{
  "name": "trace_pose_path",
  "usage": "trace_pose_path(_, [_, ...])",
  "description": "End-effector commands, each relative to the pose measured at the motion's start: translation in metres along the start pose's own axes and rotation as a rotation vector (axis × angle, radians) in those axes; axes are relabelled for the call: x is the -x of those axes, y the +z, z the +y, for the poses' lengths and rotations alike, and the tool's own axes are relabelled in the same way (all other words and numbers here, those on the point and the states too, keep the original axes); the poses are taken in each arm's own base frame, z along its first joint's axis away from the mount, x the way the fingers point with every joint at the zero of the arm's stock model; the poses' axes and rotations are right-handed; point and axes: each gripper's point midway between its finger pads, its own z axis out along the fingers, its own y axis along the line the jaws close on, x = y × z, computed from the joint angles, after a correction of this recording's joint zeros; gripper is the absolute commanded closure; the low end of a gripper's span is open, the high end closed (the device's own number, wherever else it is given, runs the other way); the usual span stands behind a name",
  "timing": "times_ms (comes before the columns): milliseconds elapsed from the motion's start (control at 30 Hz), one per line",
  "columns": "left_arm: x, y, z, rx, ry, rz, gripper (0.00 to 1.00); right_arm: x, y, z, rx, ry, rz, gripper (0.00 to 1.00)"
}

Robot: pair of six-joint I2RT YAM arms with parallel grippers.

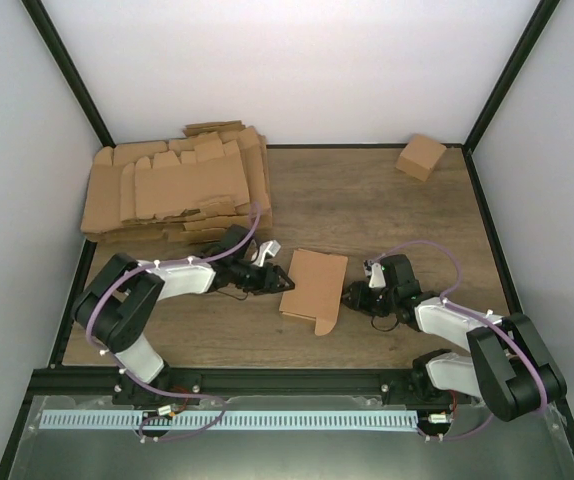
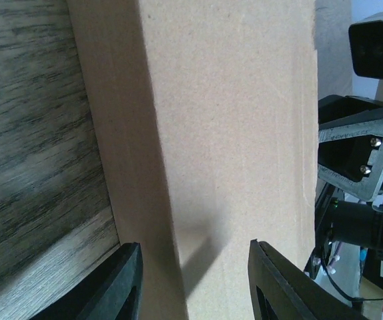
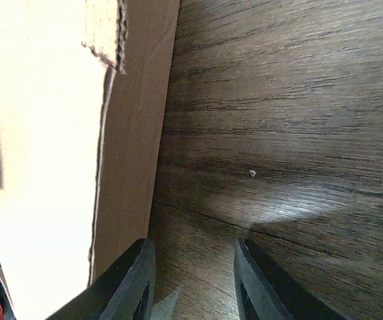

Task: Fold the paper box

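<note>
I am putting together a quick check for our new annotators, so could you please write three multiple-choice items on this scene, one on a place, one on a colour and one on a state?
1. Where does the paper box lie?
A. Between the left gripper and the right gripper
B. In the back right corner
C. Against the left wall

2. What colour are the looping cables?
A. Green
B. Purple
C. Orange

3. How does the right gripper stand?
A. Shut on the paper box
B. Jaws apart over the bare table
C. Shut on nothing

Answers:
1 A: the top view shows the box in the middle, with a gripper at each side.
2 B: the loops show purple in the top view.
3 B: the right wrist view shows only wood grain in the gap, with the box off to one side.
</note>
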Motion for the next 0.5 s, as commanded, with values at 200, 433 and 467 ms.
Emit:
trace_pose_path(200, [0.0047,0.0064,0.0016,0.012,0.018,-0.001,0.59,0.0034,-0.0021,0.0007,0.004,-0.019,-0.018,0.64])
trace_pose_path(433, [0.0048,0.0074,0.0017,0.008,0.019,0.005,0.62,0.0039,-0.0017,0.0014,0.007,-0.019,-0.017,0.64])
trace_pose_path(467, [0.005,0.0076,0.0011,0.006,0.02,0.006,0.63,0.0037,-0.0017,0.0019,0.009,-0.019,-0.015,0.65])
